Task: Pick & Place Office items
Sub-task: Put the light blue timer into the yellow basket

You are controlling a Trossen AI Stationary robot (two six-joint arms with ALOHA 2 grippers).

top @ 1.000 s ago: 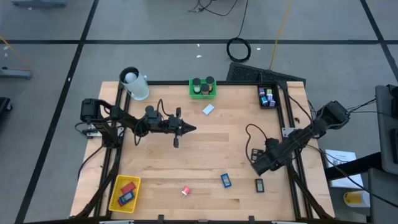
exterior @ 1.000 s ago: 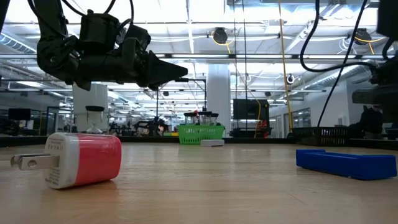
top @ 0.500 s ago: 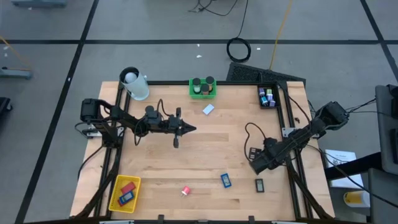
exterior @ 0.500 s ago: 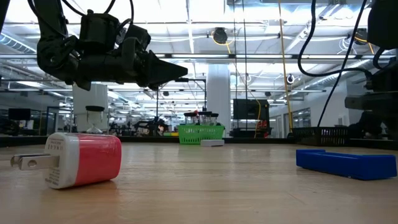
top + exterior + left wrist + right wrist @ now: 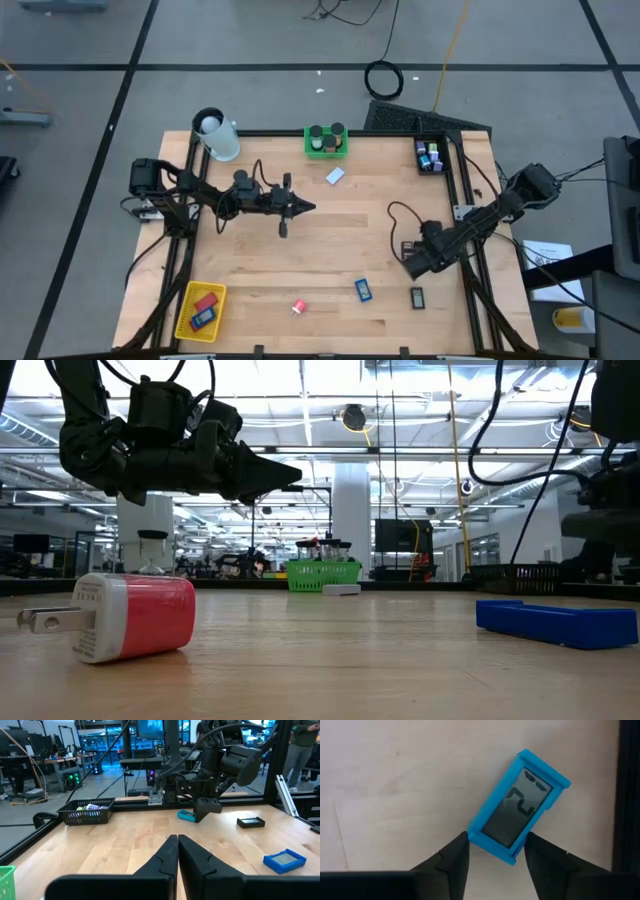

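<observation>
Since a moment ago, the right gripper [image 5: 412, 266] slid a little along the table's [image 5: 330, 240] right edge. From table height, the left gripper [image 5: 285, 473] hangs pinched shut, empty. Right wrist: half-closed fingers [image 5: 455, 855] touch both sides of a blue block [image 5: 518, 806].

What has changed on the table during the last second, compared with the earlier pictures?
The right gripper has moved a little toward the table's far side and its fingers have closed in on a teal block. The left gripper, shut, and the loose items have not moved.
</observation>
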